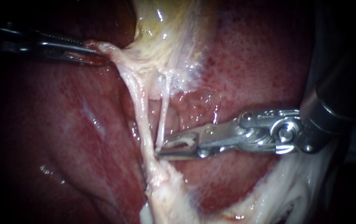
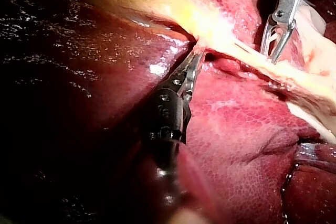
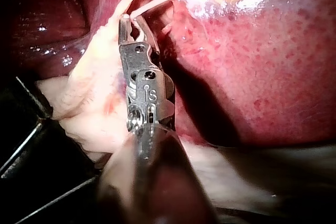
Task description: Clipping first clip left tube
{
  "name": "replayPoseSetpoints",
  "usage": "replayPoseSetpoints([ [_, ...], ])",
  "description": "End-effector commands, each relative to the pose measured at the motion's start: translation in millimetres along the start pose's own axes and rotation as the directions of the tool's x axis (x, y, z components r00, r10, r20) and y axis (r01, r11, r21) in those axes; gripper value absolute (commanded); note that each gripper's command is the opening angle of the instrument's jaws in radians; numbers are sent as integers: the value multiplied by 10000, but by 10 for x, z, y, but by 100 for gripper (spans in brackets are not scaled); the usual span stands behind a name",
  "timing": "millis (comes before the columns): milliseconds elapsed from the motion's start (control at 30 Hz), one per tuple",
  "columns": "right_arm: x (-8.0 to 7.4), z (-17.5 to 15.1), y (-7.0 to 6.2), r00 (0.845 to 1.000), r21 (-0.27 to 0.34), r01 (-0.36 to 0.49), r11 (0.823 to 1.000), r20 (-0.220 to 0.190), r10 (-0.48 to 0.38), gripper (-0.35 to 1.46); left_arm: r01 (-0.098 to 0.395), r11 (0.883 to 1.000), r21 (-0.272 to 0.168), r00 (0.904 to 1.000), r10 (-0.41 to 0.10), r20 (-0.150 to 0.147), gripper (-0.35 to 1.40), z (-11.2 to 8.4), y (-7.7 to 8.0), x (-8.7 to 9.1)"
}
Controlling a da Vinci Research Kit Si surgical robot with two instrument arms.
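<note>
Two pale tubes run down from the gallbladder: a thicker left tube and a thin right tube. My right instrument comes in from the right with slim jaws standing a little apart. Their tips touch the left tube, and the thin right tube runs down into the gap between them. In the right wrist view the same jaws show a narrow gap at a thin strand. My left instrument is shut on pale tissue at the gallbladder's lower end and pulls it leftward; its jaws also show in the left wrist view.
Red liver lies all around the tubes. Below the tubes' junction sits pale fatty tissue, with more white tissue under the right instrument's wrist. My right instrument shows ahead of my left one.
</note>
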Motion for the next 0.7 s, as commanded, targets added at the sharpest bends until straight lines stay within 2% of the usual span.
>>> replayPoseSetpoints([
  [33,0,0,0,10000,11,2,10000,0,-2,5,0,10000,0,10000,0,1,-35,0,0,0],
  [133,-1,2,1,9999,52,16,10000,-139,-15,35,-1,10000,-1,10000,1,1,-35,0,1,0],
  [233,-3,3,3,9989,150,36,9999,-478,-29,45,-1,10000,-2,10000,1,1,-35,-1,0,0],
  [367,-6,0,8,9979,-77,26,10000,-645,-31,50,-1,10000,-3,10000,1,1,-35,-1,0,0],
  [567,-20,-23,14,9979,-60,58,10000,-638,-62,50,-3,10000,-6,10000,3,2,-35,-1,0,-1],
  [700,-22,-31,13,9980,-41,7,10000,-635,-10,50,-7,10000,-6,10000,7,2,-35,-1,0,-1],
])
